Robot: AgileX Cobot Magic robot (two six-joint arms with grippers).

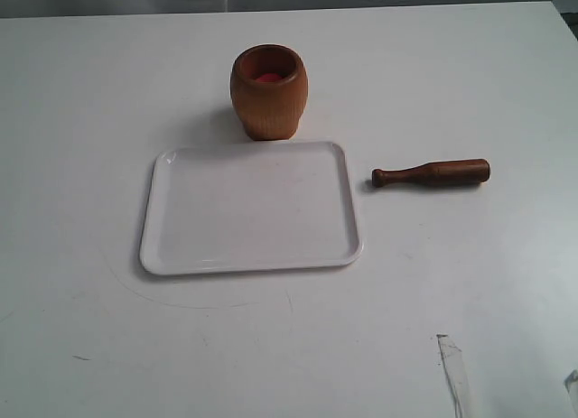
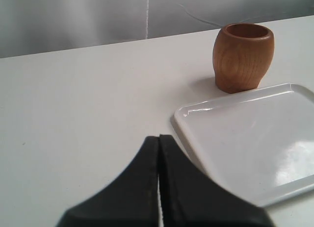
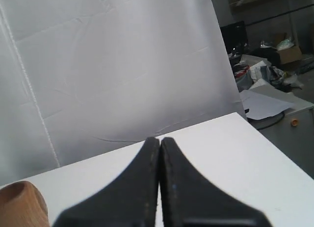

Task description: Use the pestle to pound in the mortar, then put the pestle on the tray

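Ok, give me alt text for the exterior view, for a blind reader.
A white table holds an empty white tray at centre, an upright wooden mortar just beyond its far edge, and a dark pestle lying on the table to the tray's right, clear of it.

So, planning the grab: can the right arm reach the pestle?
Probably yes: the pestle lies on the table, on that arm's side of the tray, nothing touching it; the shut right gripper must open first.

Nothing legible anywhere, folks: no words, labels or numbers. The distant cardboard box (image 3: 288, 53) in the right wrist view is too blurred to read.
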